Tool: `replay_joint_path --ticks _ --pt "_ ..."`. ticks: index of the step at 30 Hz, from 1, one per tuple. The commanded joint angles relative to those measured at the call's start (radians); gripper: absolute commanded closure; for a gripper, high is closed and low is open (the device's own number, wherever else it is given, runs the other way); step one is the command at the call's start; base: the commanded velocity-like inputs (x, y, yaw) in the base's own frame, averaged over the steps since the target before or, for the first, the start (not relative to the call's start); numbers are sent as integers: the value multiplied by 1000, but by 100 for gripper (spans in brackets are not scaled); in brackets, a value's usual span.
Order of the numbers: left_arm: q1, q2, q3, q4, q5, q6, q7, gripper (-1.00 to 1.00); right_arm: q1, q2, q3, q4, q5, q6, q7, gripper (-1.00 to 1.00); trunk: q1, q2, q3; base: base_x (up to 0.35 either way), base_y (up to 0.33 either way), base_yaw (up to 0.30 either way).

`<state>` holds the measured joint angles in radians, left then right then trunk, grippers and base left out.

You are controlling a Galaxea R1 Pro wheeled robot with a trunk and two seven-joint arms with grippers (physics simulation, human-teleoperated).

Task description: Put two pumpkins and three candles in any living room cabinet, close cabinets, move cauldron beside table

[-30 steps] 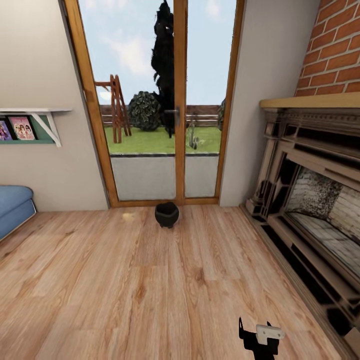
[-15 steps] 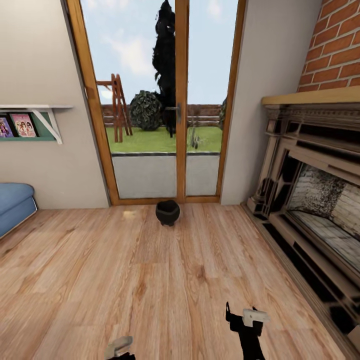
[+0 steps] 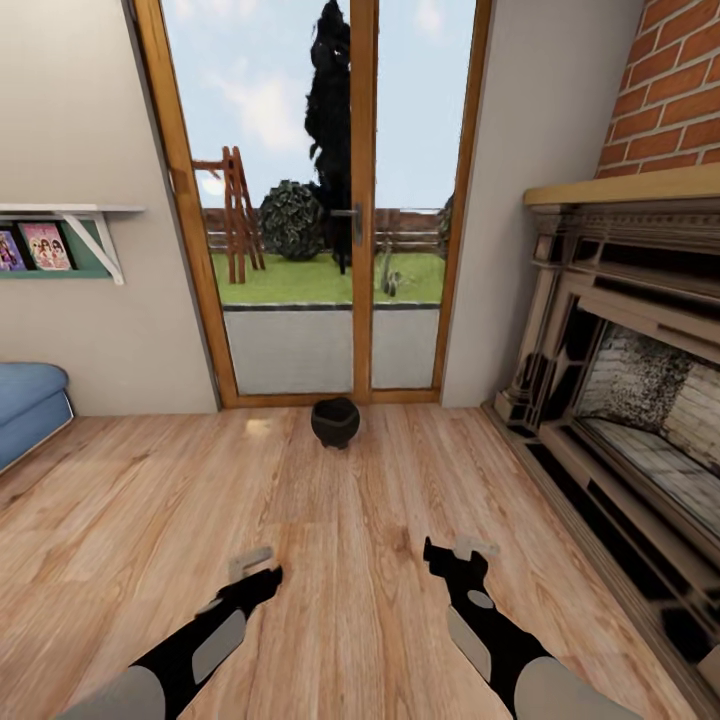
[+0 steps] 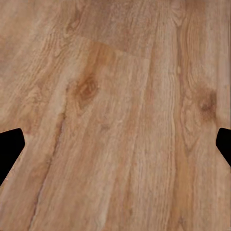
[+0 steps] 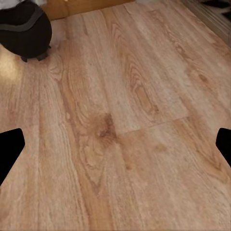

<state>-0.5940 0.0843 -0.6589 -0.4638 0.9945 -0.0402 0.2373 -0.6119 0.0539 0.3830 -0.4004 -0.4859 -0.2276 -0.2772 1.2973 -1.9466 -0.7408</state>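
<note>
From the head camera, the black cauldron (image 3: pixel 335 422) sits on the wooden plank floor (image 3: pixel 330 560) right in front of the glazed double door (image 3: pixel 310 200), close to its threshold and roughly at the middle post. Both arms reach forward over the boards, well short of the pot. The left gripper (image 3: pixel 255 572) hangs low over the floor, holding nothing, and the right gripper (image 3: pixel 462 556) does the same on the other side, about level with it; from here their jaws look parted. A stone-coloured fireplace (image 3: pixel 620 400) runs along the right wall beneath a brick chimney breast (image 3: pixel 665 90). On the left wall there is a white shelf (image 3: pixel 70 215) with picture books under it, and the corner of a blue sofa (image 3: pixel 30 410) shows below.

At the left wrist, bare floorboards (image 4: pixel 115 115) lie beneath, and the two dark fingertips (image 4: pixel 9 149) sit at opposite edges, spread wide with nothing between them.

At the right wrist, the cauldron (image 5: pixel 24 29) stands on its little feet some way ahead of the fingers, apart from them. The fingertips (image 5: pixel 9 151) are again far apart, gripping nothing.
</note>
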Motion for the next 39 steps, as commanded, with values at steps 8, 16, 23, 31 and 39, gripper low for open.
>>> replay_joint_path --ticks 8,16,23,31,39 --pt "-1 -1 -14 3 7 -93 5 -100 58 -1 11 -78 55 -99 -6 -100 0 0 -1 101 0 0" --pt "-1 -5 -16 11 7 -93 5 -100 60 1 11 -78 66 -107 -6 -100 0 0 -1 315 0 0" --pt "-1 -11 -24 30 8 -92 5 -100 60 5 19 -9 67 -143 5 -100 0 0 -1 327 0 0" --pt "-1 -12 -25 41 9 -91 5 -100 60 10 14 59 54 -142 3 -100 0 0 -1 328 0 0" --pt "-1 -12 -25 42 9 -92 5 -100 60 11 13 60 54 -141 1 -100 0 0 -1 328 0 0"
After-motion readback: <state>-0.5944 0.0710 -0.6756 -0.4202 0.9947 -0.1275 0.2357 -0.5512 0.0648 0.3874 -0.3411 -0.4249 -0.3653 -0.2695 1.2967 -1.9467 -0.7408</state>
